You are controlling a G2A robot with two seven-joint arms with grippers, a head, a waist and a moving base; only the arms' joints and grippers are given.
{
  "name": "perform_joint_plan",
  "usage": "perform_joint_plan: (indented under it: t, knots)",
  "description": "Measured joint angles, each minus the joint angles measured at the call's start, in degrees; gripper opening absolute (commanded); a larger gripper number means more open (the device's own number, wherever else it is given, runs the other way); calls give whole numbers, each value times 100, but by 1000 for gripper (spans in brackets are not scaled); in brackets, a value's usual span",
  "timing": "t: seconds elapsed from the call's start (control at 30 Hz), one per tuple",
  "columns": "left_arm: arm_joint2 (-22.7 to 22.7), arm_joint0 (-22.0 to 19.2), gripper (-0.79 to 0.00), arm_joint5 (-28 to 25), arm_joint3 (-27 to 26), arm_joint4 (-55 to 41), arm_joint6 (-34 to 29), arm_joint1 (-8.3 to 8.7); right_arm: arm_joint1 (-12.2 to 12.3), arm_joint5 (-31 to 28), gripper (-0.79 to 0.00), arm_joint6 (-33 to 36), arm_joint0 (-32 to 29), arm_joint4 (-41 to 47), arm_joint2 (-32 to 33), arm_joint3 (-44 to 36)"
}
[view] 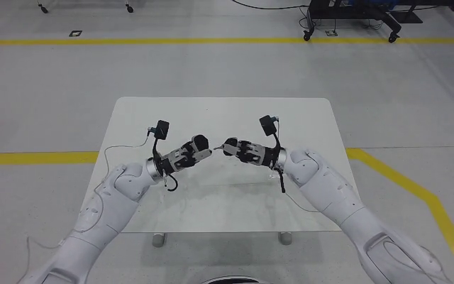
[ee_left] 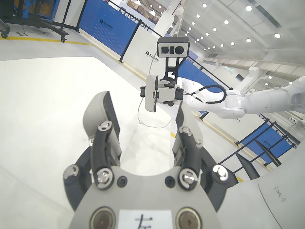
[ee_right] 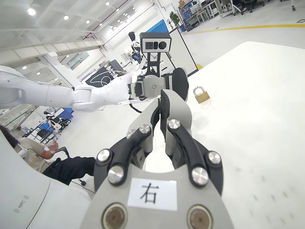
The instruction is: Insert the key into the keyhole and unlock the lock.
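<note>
While the padlock (ee_right: 201,95) lies on the tabletop (ee_right: 250,132), shackle turned away from my pressed-together right gripper (ee_right: 163,96) | spread left gripper (ee_left: 143,103) sits nearer it.

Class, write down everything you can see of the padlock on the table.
The padlock is small, with a squarish brass-coloured body and a silvery, metal-looking shackle that looks closed. It rests alone on the white table, casting a short shadow. Only the table touches it; no key shows in it.
</note>
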Motion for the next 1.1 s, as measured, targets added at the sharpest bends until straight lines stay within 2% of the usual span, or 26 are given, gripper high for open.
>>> perform_joint_plan:
  t: [0.03,0.07,0.13,0.17,0.2,0.33,0.47,0.63,1.1]
  knots:
    - [9,6,0,0,-16,-78,-41,5,8,0,-785,-40,-19,-22,19,-22]
    - [19,8,-58,0,-26,-153,-76,7,15,0,-785,-76,-37,-44,33,-42]
    - [52,-2,-292,0,-33,-326,-138,3,26,0,-785,-148,-72,-80,51,-85]
    - [69,-15,-329,0,-34,-392,-165,-3,30,0,-785,-170,-83,-88,53,-99]
    - [95,-37,-403,0,-25,-455,-205,-13,33,0,-785,-192,-92,-92,50,-113]
    - [197,-132,-440,0,48,-509,-288,-63,36,0,-785,-209,-94,-56,13,-129]
    - [270,-215,-523,0,104,-509,-331,-111,40,0,-785,-218,-84,-7,-15,-129]
    - [312,-274,-776,0,153,-481,-350,-153,50,0,-785,-243,-81,16,-28,-134]
    - [317,-308,-785,0,204,-399,-346,-215,61,0,-785,-209,-37,83,-103,-136]
